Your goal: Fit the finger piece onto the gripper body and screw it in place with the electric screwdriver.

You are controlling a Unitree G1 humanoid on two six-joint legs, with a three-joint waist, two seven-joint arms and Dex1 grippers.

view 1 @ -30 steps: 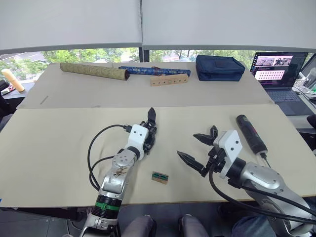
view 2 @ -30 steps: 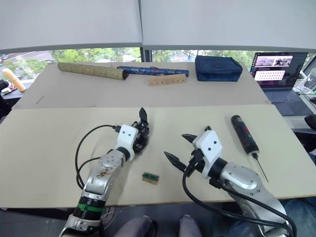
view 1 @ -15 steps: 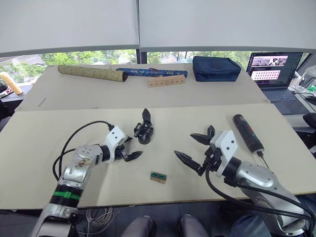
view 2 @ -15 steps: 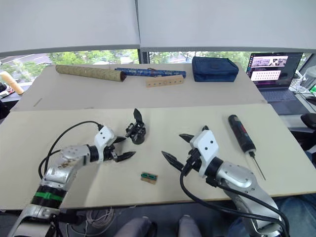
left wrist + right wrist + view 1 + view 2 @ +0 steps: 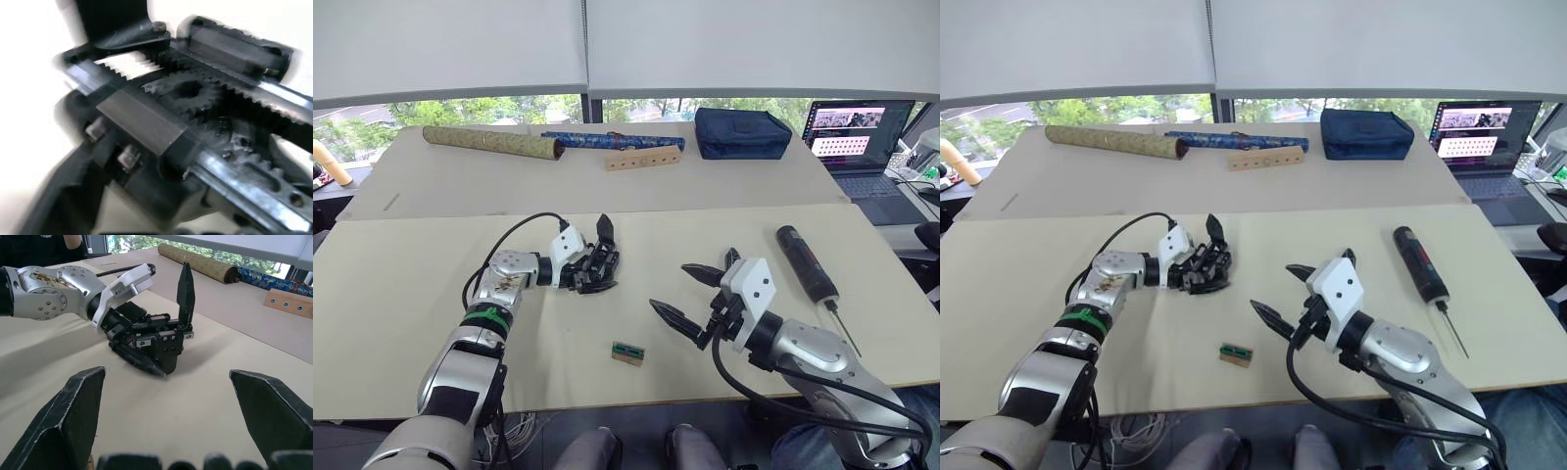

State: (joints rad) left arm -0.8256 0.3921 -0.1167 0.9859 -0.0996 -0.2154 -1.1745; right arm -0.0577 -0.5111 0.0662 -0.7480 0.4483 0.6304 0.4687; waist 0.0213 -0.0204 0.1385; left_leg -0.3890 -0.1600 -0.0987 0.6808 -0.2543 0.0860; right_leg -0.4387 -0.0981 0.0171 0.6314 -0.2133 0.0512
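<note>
Between the left gripper's (image 5: 1197, 271) two black fingers sits the small chunky black toothed gripper body (image 5: 159, 345), the black tapering plastic finger piece (image 5: 186, 288) upright on it. The right gripper (image 5: 693, 294) hovers spread wide; the thick dark pen-shaped electric screwdriver (image 5: 809, 264) lies just beyond its right side.

The left arm reaches in from the lower left of the head view, its forearm angled up and toward the centre, with a black cable looping over the wrist. The left gripper (image 5: 597, 269) sits just left of centre, its black fingers closing around the gripper body (image 5: 603, 262). The right arm enters from the lower right corner, and the right gripper (image 5: 688, 297) points toward the centre with its two black fingers spread wide apart, holding nothing.
</note>
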